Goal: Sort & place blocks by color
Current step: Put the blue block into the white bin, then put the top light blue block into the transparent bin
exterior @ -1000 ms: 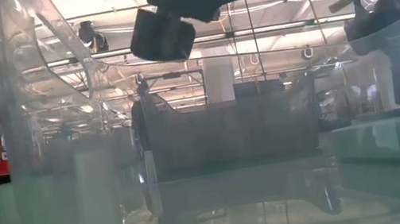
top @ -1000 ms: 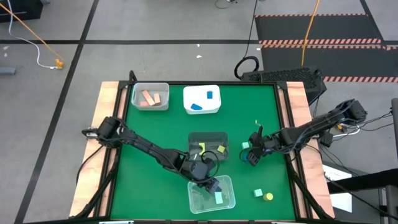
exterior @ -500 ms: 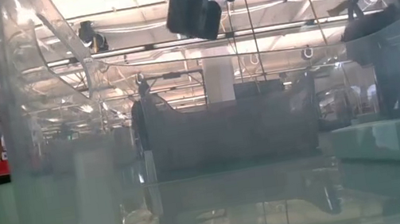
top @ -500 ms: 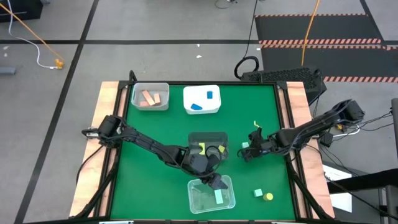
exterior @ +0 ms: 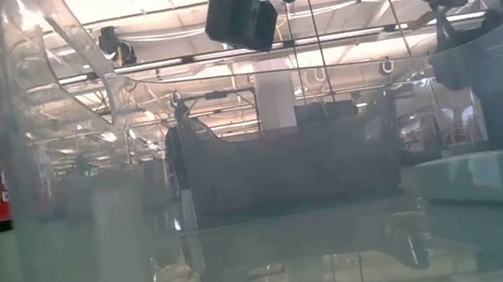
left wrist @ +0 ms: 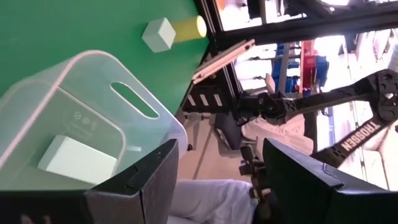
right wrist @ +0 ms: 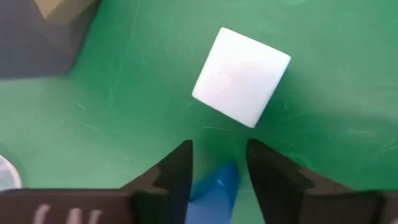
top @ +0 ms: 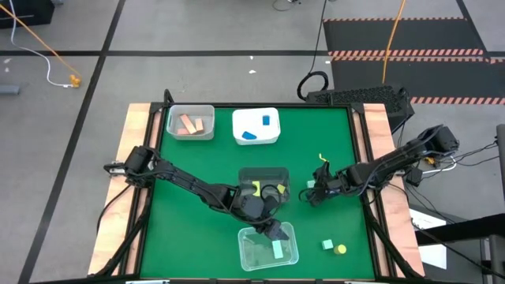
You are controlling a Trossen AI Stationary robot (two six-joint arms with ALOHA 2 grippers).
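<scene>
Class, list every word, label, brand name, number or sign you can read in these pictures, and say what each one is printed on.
"TROSSEN": white capitals along the dark robot arm in the background of the left wrist view.
Embossed round marks on the floor of the clear tray, left wrist view: too small to read.
High, low and right wrist views: no readable text.

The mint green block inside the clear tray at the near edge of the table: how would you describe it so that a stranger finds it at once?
Start at the green table and find the clear tray at its near edge, below the left gripper. The mint green block lies flat inside it, alone. Unlike the mint cube beside the yellow piece on the bare mat, it is a bar inside a tray.
</scene>
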